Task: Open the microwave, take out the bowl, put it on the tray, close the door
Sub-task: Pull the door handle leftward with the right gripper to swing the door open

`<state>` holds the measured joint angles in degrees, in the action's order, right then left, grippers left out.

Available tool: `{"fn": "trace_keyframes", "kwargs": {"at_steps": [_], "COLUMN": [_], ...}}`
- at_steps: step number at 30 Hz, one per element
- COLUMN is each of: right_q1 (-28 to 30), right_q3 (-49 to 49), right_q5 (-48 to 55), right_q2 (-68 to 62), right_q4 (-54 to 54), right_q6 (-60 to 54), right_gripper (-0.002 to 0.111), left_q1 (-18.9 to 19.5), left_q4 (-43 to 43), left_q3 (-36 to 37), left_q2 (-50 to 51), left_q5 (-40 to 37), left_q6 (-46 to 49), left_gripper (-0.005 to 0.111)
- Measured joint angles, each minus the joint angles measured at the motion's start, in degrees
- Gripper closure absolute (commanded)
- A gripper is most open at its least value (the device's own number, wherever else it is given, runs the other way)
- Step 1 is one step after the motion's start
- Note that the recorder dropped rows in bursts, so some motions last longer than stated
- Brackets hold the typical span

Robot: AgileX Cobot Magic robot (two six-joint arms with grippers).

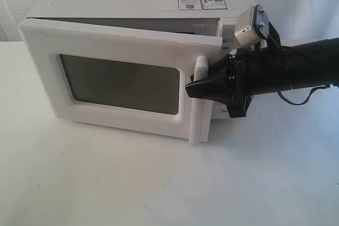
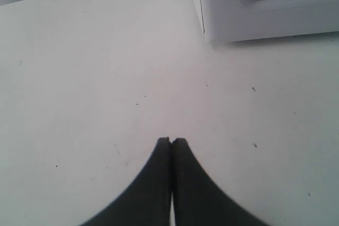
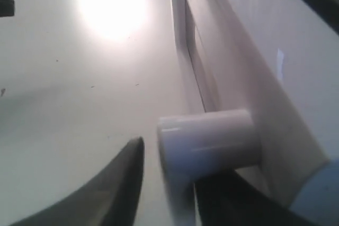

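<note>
The white microwave (image 1: 137, 3) stands on the table with its door (image 1: 111, 46) swung ajar, a dark gap showing along its top edge. My right gripper (image 1: 197, 86) is open at the long vertical handle (image 1: 199, 104). One finger (image 3: 122, 183) sits outside the handle (image 3: 212, 136) with a small gap, and the other is tucked between handle and door (image 3: 249, 67). My left gripper (image 2: 171, 141) is shut on nothing, held well above the bare table, well short of the microwave's front lower corner (image 2: 222, 14). The bowl is hidden, and no tray is in view.
The white table (image 1: 159, 183) spreads wide in front of the microwave. A white cloth backdrop hangs behind it. The right arm's silver camera block (image 1: 249, 25) and a loose black cable (image 1: 302, 96) sit beside the knob panel, which the arm mostly covers.
</note>
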<state>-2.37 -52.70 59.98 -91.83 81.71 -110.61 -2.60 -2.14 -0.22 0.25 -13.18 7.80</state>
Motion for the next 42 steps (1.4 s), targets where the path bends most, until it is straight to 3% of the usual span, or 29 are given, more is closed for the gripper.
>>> {"fn": "trace_keyframes", "kwargs": {"at_steps": [13,15,20,21,25,28,33,42], "right_q1": [0.0,0.0,-0.5,-0.5,-0.5,-1.4,-9.2,-18.6], "right_q3": [-1.4,-1.3,-0.6,-0.6,-0.6,-0.6,-0.6,-0.6], "right_q5": [2.6,5.7,0.5,-1.6,-4.4,2.5,8.4,6.6], "right_q2": [1.7,2.3,3.4,3.8,4.2,4.2,4.2,4.2], "right_q4": [-10.0,-17.2,-29.0,-29.6,-24.6,-18.1,-7.5,-6.9], "right_q6": [19.2,23.3,32.0,32.9,33.6,29.3,20.5,19.0], "right_gripper": [0.059,0.066,0.108,0.108,0.108,0.108,0.108,0.108], "left_q1": [0.0,0.0,0.0,0.0,0.0,0.0,0.0,0.0], "left_q4": [0.0,0.0,0.0,0.0,0.0,0.0,0.0,0.0], "left_q3": [0.0,0.0,0.0,0.0,0.0,0.0,0.0,0.0], "left_q2": [0.0,0.0,0.0,0.0,0.0,0.0,0.0,0.0], "left_q5": [0.0,0.0,0.0,0.0,0.0,0.0,0.0,0.0], "left_q6": [0.0,0.0,0.0,0.0,0.0,0.0,0.0,0.0], "left_gripper": [0.107,0.107,0.107,0.107,0.107,0.107,0.107,0.107]}}
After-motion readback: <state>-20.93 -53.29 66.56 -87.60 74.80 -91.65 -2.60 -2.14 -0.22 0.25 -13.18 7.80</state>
